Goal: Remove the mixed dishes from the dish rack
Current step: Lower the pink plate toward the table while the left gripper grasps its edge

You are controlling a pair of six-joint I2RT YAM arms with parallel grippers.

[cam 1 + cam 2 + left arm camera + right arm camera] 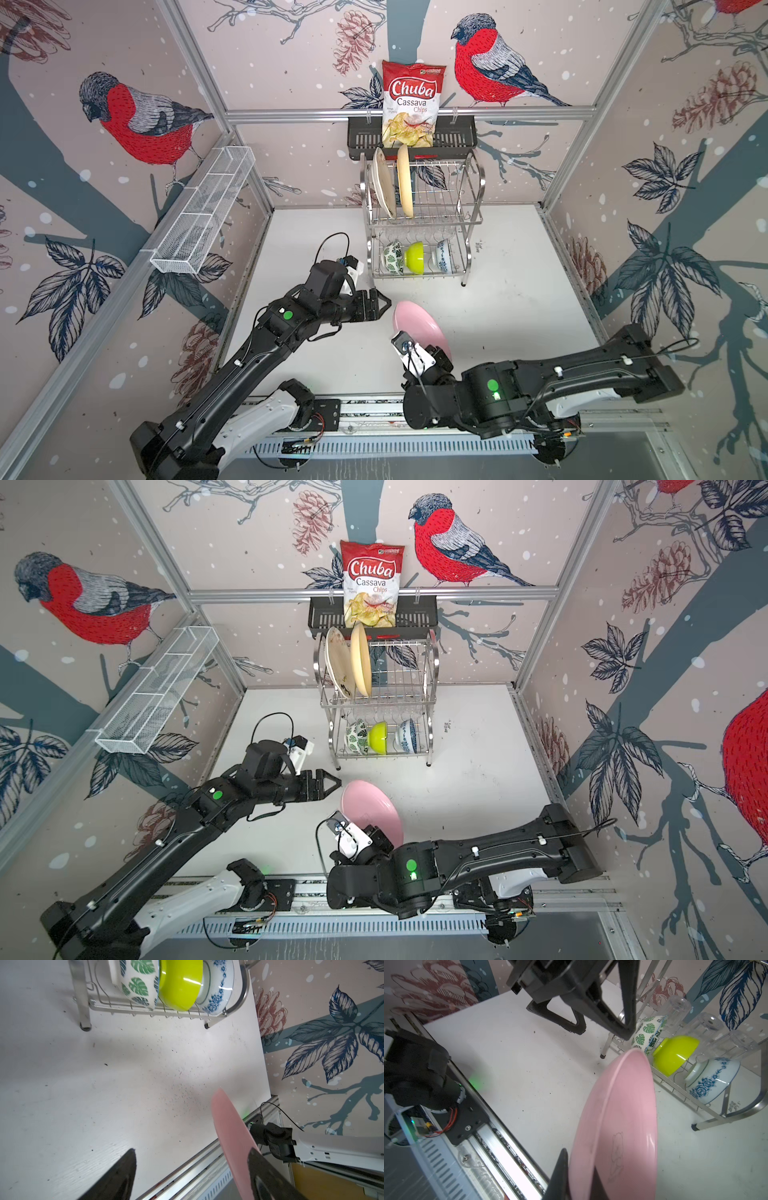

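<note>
The right gripper [579, 1177] is pinching the lower rim of the pink plate [419, 328], holding it tilted on edge above the white table [519, 316] in front of the dish rack [473, 187]. The left gripper [380, 302] is hanging just beside the plate's upper rim, jaws spread wide and holding nothing. The cream floral plate [383, 183] and pale yellow plate [404, 178] are standing in the upper tier. Below, the green-leaf bowl [392, 257], lime green bowl [414, 257] and blue-patterned bowl [444, 257] are leaning before three tumblers [677, 1012], under a chips bag [411, 104] sitting in a black basket [453, 137].
</note>
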